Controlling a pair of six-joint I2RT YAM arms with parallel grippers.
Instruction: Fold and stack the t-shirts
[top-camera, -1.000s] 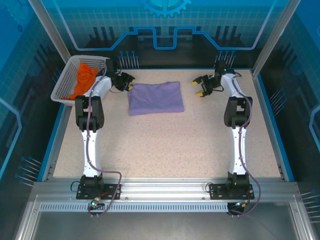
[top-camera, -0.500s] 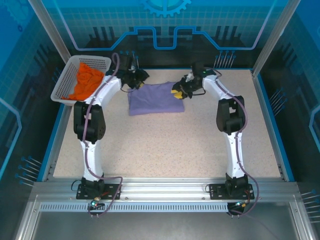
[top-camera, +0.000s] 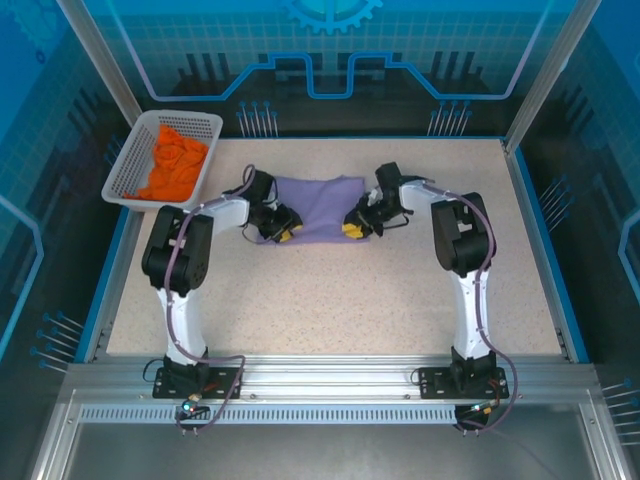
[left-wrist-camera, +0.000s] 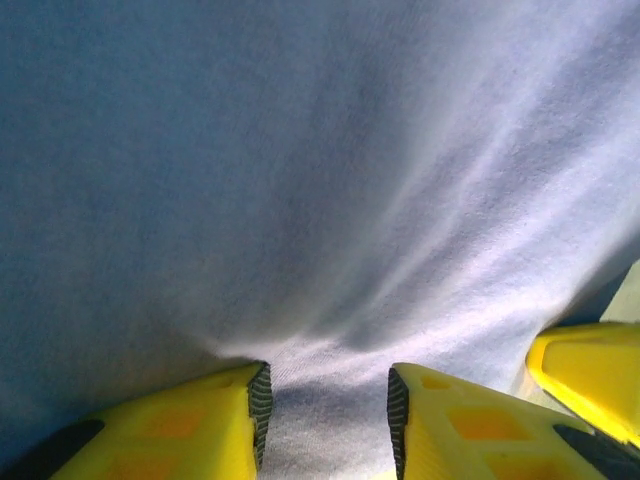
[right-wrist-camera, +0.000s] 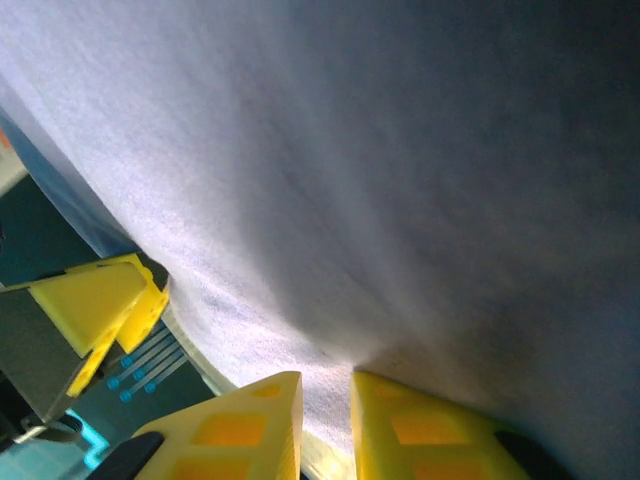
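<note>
Swung in from the far side of the table (top-camera: 330, 300) over the past second and drawn toward the near edge of the lavender t-shirt (top-camera: 315, 200), taking cloth along.

At the left gripper (left-wrist-camera: 325, 395): pressed on the purple fabric, yellow fingers a little apart and creases fanning out from the tips. At the right gripper (right-wrist-camera: 327, 395): fingers nearly together, resting on the same shirt, with only a small gap between them. From above, set level with each other at the shirt's left and right sides, with the garment lying mid-table toward the back.

For a clean fold: get both grips level and evenly taut, carry the held edge straight toward the near hem, lay it down edge to edge, and release only once flat. Risk of skew with one side leading.

Soft matte knit, limp, draping in broad shallow ripples, already roughly rectangular. Further out, at the far left corner: orange t-shirt (top-camera: 172, 165) crumpled in a heap inside the white mesh basket (top-camera: 128, 160), rigid plastic with open lattice walls. Beneath everything, a speckled beige surface, hard and smooth.
</note>
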